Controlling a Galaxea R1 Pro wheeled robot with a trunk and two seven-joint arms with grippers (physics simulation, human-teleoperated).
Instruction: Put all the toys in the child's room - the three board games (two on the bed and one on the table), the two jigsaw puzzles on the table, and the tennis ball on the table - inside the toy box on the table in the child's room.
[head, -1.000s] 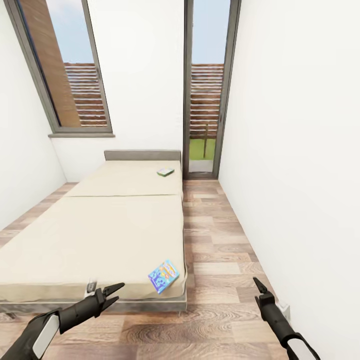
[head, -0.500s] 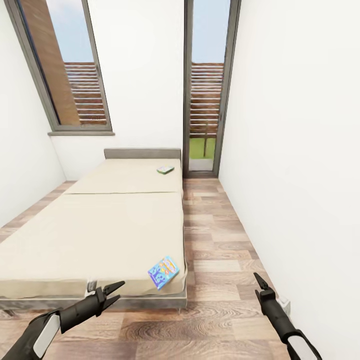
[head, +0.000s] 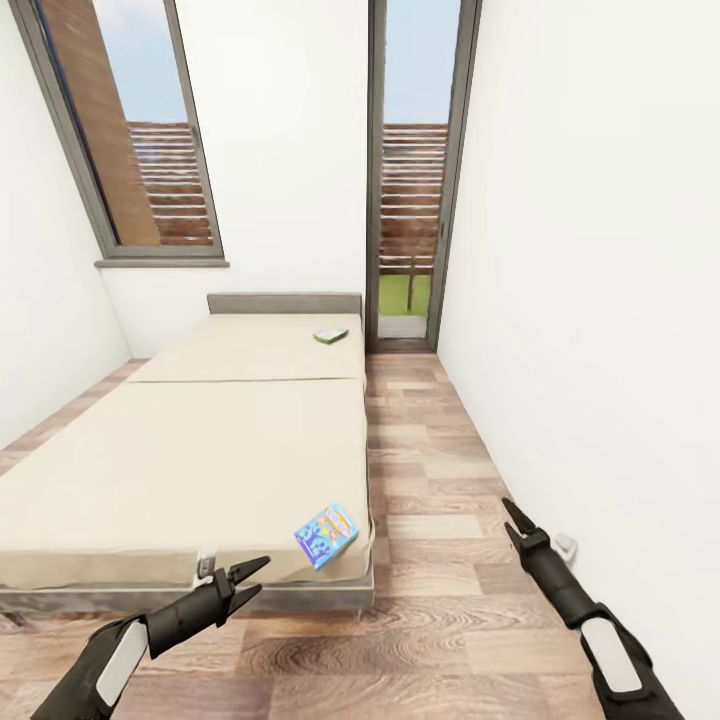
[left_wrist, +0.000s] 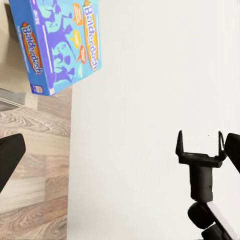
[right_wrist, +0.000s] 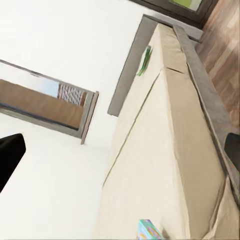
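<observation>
Blue carton, lettered "Balderdash" (head: 326, 534), lies at the near corner of the bed (head: 200, 450), just ahead of the left gripper (head: 252, 580) and slightly toward the right gripper's side. One corner of the carton overhangs the mattress edge. A second board game, green and white (head: 331, 336), lies far ahead of both grippers, near the headboard (head: 284, 304).

**Tool state.** The left gripper's fingers stand apart and hold nothing. In the left wrist view the right gripper (left_wrist: 200, 144) also has its fingers apart and empty. It hangs over the wood floor (head: 440, 470), close to the white wall (head: 600, 300) on its outer side.

**Task status.** By judgement, both bed cartons remain to be collected; the toy box and table lie outside these frames.

**Hazards.**
- Overhang: a low or sideways approach by the left gripper may nudge the blue carton off the corner onto the floor. Cause: contact with the protruding corner before the fingers straddle it.
- Flat carton on soft surface: fingers closing from above may slide over the lid. Cause: little edge exposed except at the overhang.
- Bed frame: the left gripper sits near the frame rail and may strike it if advanced level.
- Wall clearance: the right arm may scrape the wall if the base turns toward it.
</observation>
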